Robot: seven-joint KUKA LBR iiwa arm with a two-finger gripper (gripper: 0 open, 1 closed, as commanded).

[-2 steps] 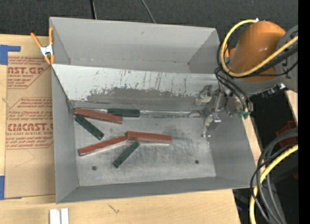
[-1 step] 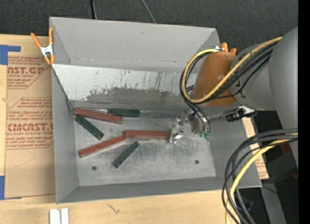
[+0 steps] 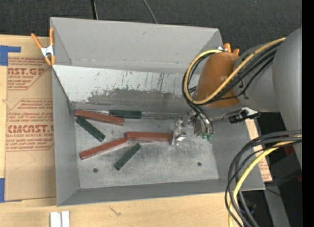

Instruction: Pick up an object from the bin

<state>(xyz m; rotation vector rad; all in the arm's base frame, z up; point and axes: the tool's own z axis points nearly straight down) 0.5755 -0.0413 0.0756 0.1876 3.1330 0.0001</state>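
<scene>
My gripper (image 3: 179,134) is low over the bin floor right of the middle, under an orange cover. Its metal fingertips sit at the right end of a red-brown flat stick (image 3: 147,136) that lies level across the middle; whether they clasp it I cannot see. A second red-brown stick (image 3: 103,148) slants down to the left below it. A short dark green stick (image 3: 127,156) lies tilted just under the two.
Further left lie another red-brown stick (image 3: 99,117), a dark green stick (image 3: 124,114) along the back wall's foot and a dark green stick (image 3: 90,129) at the left wall. The arm with its yellow and black cables fills the right side.
</scene>
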